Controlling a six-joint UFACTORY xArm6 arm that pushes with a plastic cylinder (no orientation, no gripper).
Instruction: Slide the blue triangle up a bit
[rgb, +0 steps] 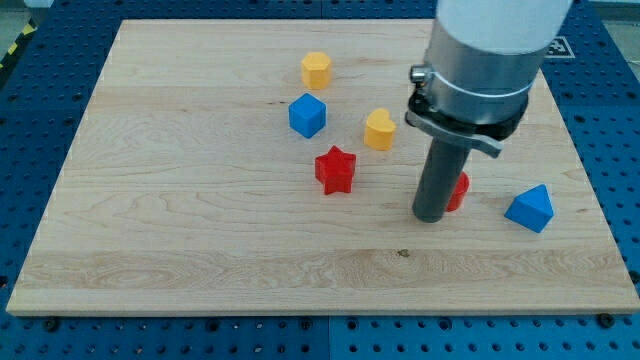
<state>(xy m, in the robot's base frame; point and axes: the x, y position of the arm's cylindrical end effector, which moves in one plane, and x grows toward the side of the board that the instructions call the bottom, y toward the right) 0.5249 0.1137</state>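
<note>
The blue triangle (530, 208) lies near the board's right edge, in the lower right part of the view. My tip (431, 214) rests on the board to its left, about a block's width and a half away, not touching it. A red block (458, 190), its shape partly hidden, sits right behind the rod on its right side, between my tip and the blue triangle.
A red star (336, 169) lies left of my tip. A yellow heart (379, 129) is above it, a blue cube (308, 115) further left, and a yellow hexagonal block (316, 69) near the top. The wooden board (180, 230) sits on a blue perforated table.
</note>
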